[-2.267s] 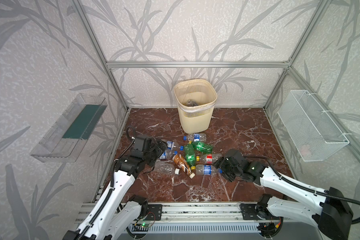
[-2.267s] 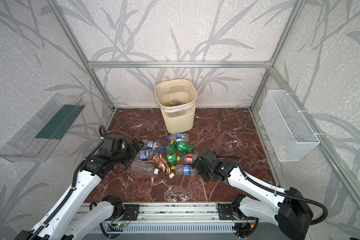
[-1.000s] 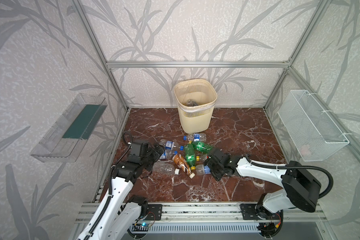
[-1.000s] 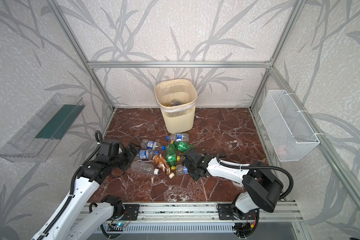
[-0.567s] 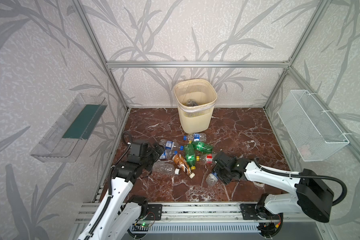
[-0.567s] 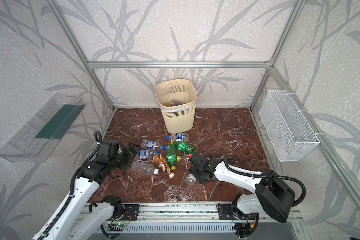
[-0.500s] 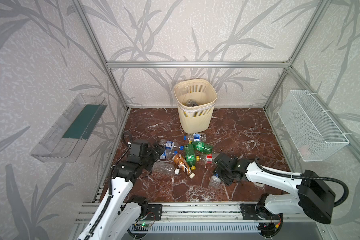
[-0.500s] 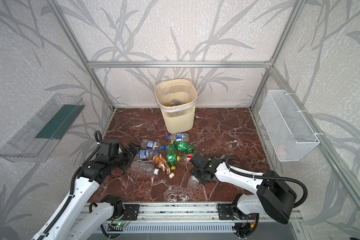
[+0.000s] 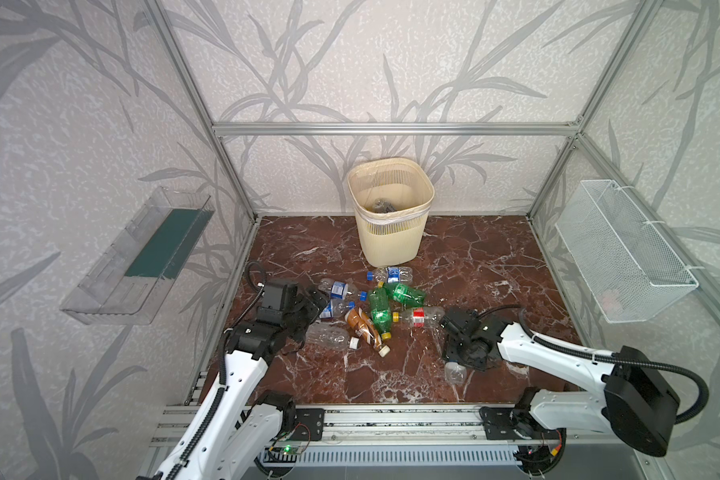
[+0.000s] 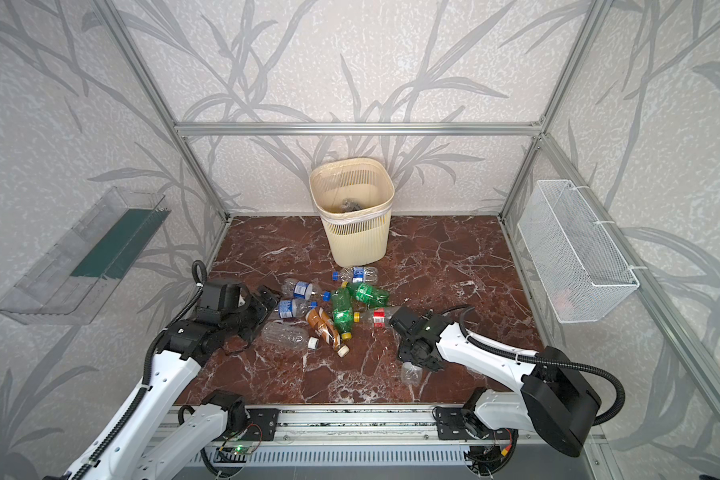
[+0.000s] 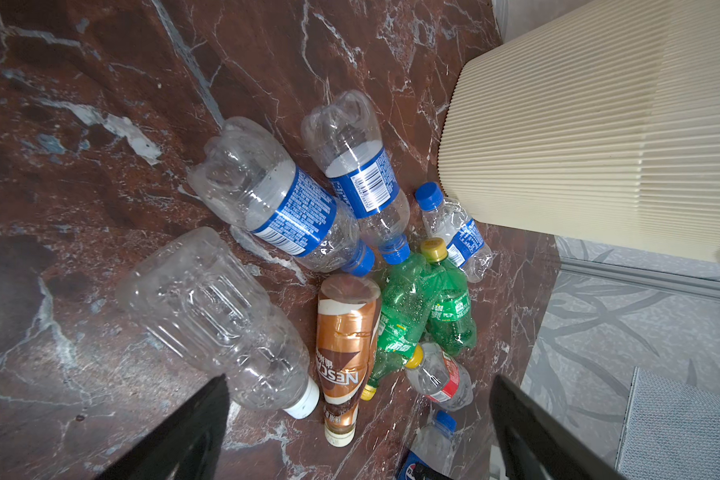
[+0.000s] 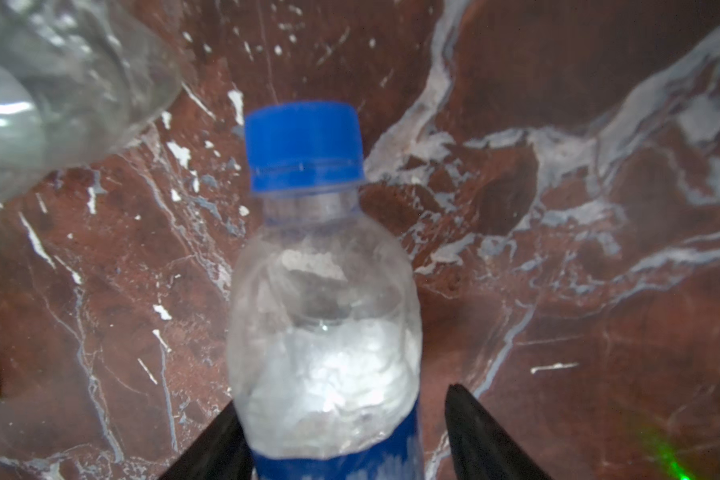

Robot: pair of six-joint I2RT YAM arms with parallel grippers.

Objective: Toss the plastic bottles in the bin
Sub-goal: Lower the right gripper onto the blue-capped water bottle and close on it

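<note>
Several plastic bottles (image 9: 375,307) (image 10: 337,311) lie in a heap mid-floor, clear, green and brown; the left wrist view shows them close up (image 11: 346,332). The cream ribbed bin (image 9: 391,237) (image 10: 354,237) stands behind them, upright. My left gripper (image 9: 308,307) (image 11: 358,378) hangs open just left of the heap, nothing between its fingers. My right gripper (image 9: 460,357) (image 12: 341,397) is low over the floor, front right of the heap. A clear blue-capped bottle (image 12: 321,291) (image 9: 454,371) lies between its fingers; one finger touches it, with a gap at the other.
A white wire basket (image 9: 624,253) hangs on the right wall and a clear tray with a green base (image 9: 142,253) on the left wall. The aluminium rail (image 9: 350,415) runs along the front edge. Another clear bottle (image 12: 51,83) lies close beside the right gripper.
My right gripper has drawn back from the heap toward the front right, and the blue-capped bottle has come away with it. The left arm has barely moved.
</note>
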